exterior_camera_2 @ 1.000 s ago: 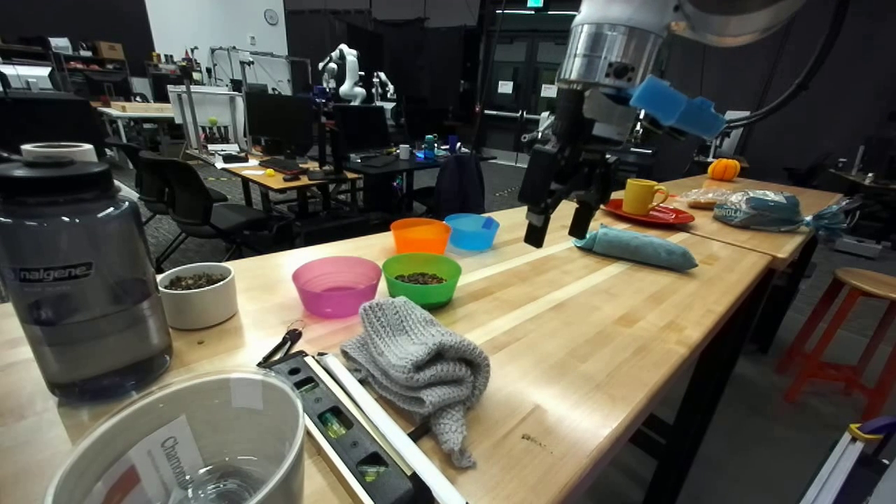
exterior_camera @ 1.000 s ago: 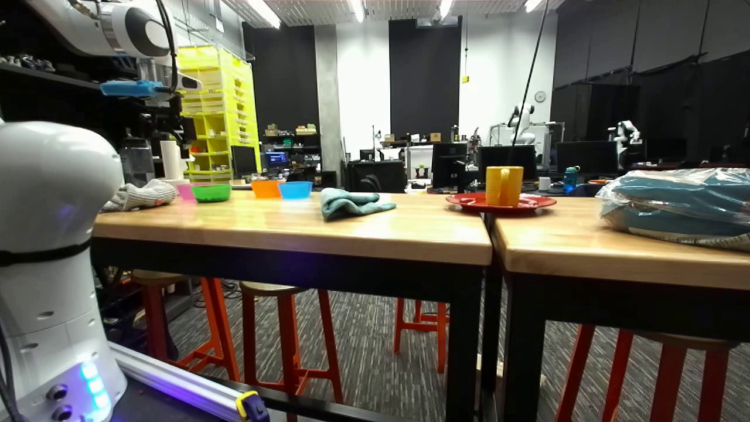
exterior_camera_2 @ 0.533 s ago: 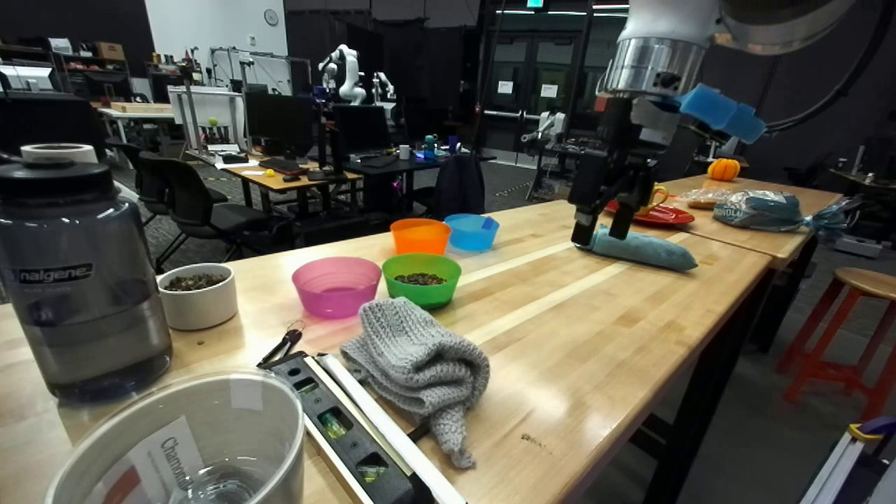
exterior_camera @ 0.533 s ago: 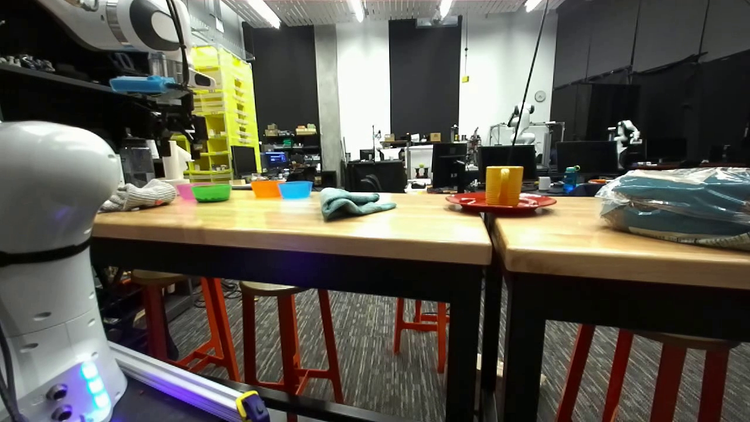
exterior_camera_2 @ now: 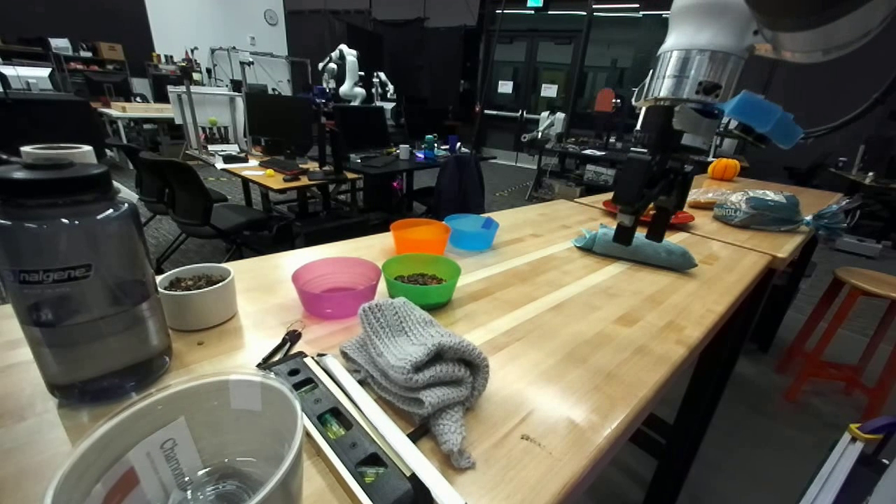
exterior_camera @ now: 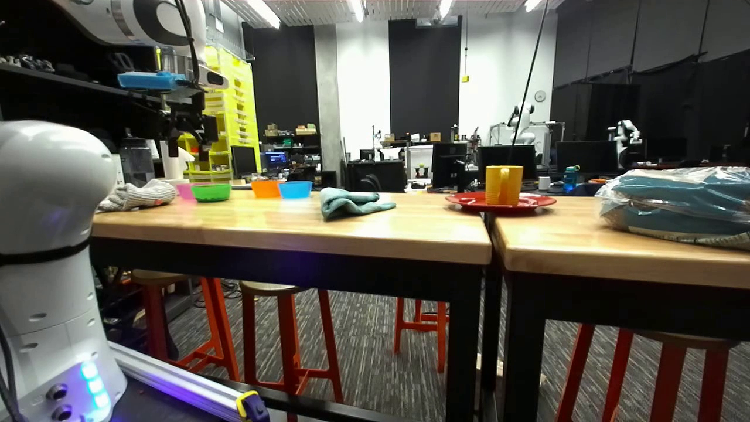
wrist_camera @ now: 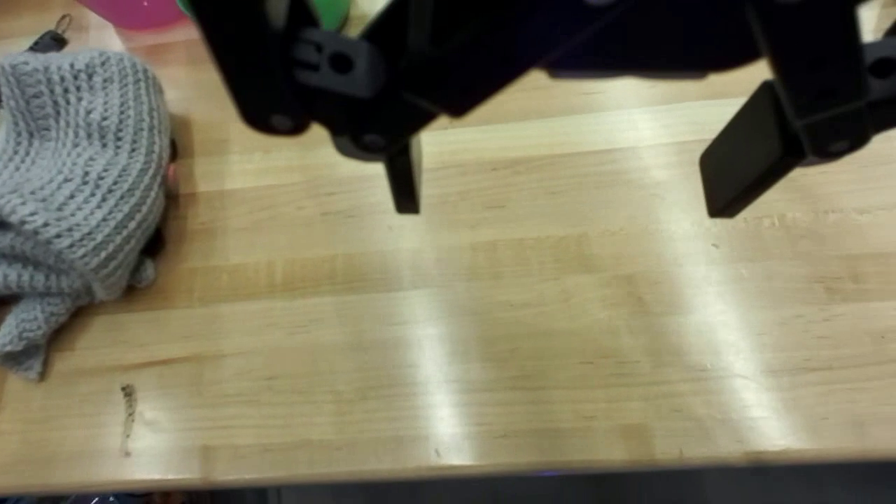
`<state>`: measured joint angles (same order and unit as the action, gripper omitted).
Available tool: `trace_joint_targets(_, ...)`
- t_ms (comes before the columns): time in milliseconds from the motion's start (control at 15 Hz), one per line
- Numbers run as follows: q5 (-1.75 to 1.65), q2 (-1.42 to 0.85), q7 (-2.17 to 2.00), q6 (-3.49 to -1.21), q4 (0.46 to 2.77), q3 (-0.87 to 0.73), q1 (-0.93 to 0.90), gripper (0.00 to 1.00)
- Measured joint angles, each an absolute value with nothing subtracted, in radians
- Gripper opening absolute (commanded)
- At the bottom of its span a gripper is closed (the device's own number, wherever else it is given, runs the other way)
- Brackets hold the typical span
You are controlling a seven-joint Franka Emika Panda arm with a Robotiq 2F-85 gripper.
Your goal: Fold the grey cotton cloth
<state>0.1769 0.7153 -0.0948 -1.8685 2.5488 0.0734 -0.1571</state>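
The grey knitted cloth [exterior_camera_2: 427, 360] lies bunched and folded over on the wooden table, with one corner hanging loosely toward the front. It also shows in an exterior view [exterior_camera: 140, 195] beside the arm's base, and at the left edge of the wrist view [wrist_camera: 84, 168], partly cut off. My gripper [wrist_camera: 572, 182] is open and empty above bare wood, to the right of the grey cloth in the wrist view. In an exterior view the gripper [exterior_camera_2: 642, 232] hangs in front of the teal cloth in the picture; it also shows in an exterior view [exterior_camera: 188, 150], well above the table.
A teal cloth [exterior_camera_2: 665, 254] lies farther along the table. Pink [exterior_camera_2: 336, 287], green [exterior_camera_2: 437, 290], orange [exterior_camera_2: 420, 236] and blue [exterior_camera_2: 472, 232] bowls line the far side. A spirit level [exterior_camera_2: 336, 423] touches or nearly touches the grey cloth. A water bottle [exterior_camera_2: 84, 301] stands left.
My gripper has moved steadily to the right in both exterior views, away from the grey cloth. It stays raised. The cloths and bowls have not moved.
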Motion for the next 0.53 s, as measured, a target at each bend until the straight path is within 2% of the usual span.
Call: trace_joint_targets(533, 0.177, 0.772, -0.025, -1.851, 2.585, -0.003, -0.091, 1.0)
